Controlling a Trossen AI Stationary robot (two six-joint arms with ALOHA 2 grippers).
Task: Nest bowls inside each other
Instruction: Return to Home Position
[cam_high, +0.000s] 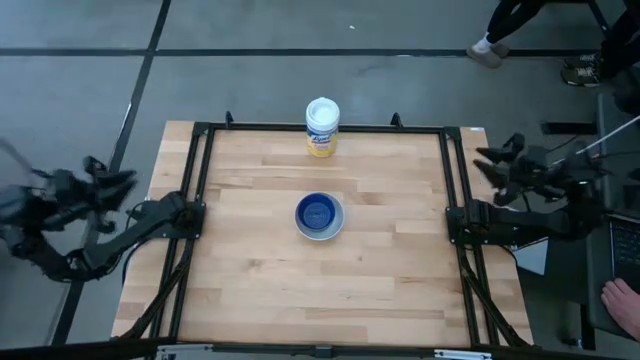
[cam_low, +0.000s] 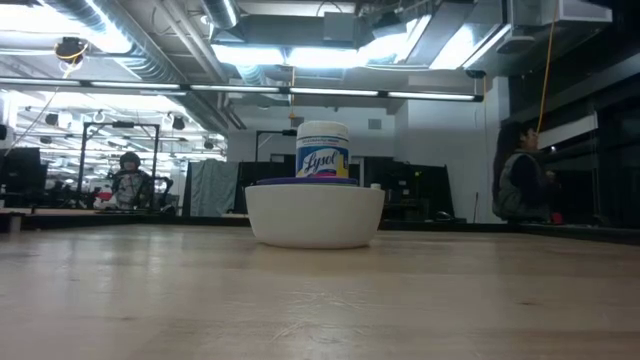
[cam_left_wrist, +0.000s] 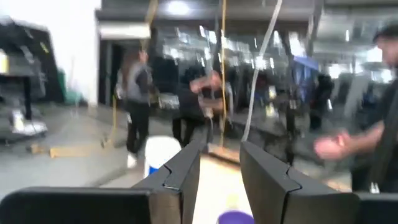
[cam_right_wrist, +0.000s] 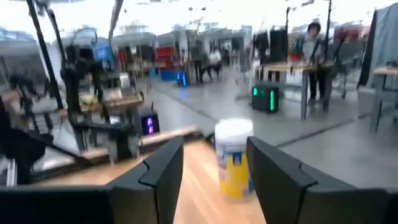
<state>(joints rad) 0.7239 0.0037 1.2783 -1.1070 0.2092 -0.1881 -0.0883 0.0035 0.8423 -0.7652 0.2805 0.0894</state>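
Note:
The bowls stand as one stack at the middle of the table. A white bowl is outermost, resting on its base, and a dark blue bowl shows inside it, its rim just above the white one's. Which other bowls lie between them cannot be told. My left gripper is off the table's left edge, open, with nothing between its fingers. My right gripper is off the table's right edge, also open and empty.
A white canister with a yellow label stands upright at the table's far edge, behind the stack. A black frame runs along the table's left, far and right sides. A person's hand shows beyond the near right corner.

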